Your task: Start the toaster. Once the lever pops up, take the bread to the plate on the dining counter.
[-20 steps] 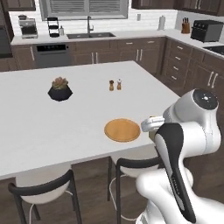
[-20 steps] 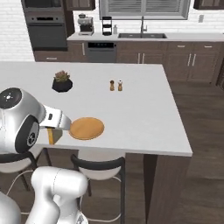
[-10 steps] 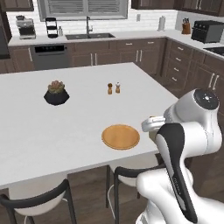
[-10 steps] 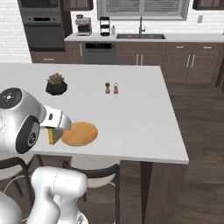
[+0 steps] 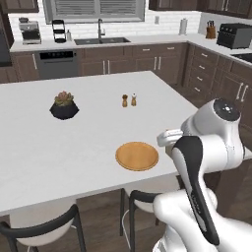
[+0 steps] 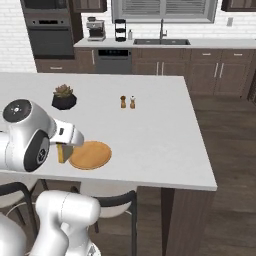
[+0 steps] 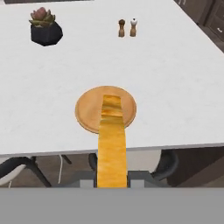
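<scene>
Hand view: my pincer (image 7: 112, 178) was clamped on the bread (image 7: 111, 144), slice edge-on, reaching toward 12 o'clock, short of the plate (image 7: 86, 109). The plate lay near the dining counter (image 7: 175, 78) front edge. Salt and pepper shakers (image 7: 127, 27) stood at 12 o'clock, the potted succulent (image 7: 45, 27) at 11 o'clock, both well apart from the plate.

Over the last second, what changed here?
The base drove in toward the dining counter, so the whole view shifted: the plate now sits nearer and lower. The things themselves did not move. The fingers stay shut on the bread, carried edge-on short of the plate's near side. The potted plant and the salt and pepper shakers kept their spots on the counter.
</scene>
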Available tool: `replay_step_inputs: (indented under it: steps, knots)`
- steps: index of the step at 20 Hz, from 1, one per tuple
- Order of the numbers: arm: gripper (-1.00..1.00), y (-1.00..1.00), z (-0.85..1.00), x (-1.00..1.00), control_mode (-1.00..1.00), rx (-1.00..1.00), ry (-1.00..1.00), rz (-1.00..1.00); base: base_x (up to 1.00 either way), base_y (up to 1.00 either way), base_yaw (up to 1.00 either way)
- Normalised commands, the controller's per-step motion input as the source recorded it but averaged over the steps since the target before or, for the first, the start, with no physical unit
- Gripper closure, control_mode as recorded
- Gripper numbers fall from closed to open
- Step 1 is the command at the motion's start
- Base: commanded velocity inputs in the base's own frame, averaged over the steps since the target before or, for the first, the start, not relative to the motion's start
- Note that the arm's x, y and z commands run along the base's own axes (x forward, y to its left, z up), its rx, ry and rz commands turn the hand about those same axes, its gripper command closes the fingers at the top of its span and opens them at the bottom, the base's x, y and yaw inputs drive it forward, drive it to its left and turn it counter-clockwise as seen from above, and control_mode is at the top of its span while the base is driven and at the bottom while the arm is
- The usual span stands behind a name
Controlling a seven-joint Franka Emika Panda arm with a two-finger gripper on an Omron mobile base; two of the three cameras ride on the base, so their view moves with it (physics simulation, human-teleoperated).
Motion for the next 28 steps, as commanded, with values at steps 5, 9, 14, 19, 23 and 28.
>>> replay_step_inputs:
  steps: [5, 9, 14, 19, 23, 28]
  knots:
    - [1.00, 0.04, -0.15, 0.87, -1.00, 0.11, 0.13, 0.10, 0.00, 0.00, 0.00]
    - [1.00, 0.04, -0.33, 0.79, -1.00, 0.21, 0.19, 0.14, 0.00, 0.00, 0.00]
    - [1.00, 0.26, -0.37, 0.63, -1.00, 0.13, 0.22, 0.07, 0.00, 0.00, 0.00]
    - [1.00, 0.04, -0.42, 0.47, -1.00, 0.04, 0.10, 0.02, 0.00, 0.00, 0.00]
    - [1.00, 0.00, -0.24, 0.44, -1.00, 0.00, 0.13, 0.00, 0.00, 0.00, 0.00]
    - [1.00, 0.00, -0.47, 0.44, -1.00, 0.00, 0.01, 0.00, 0.00, 0.00, 0.00]
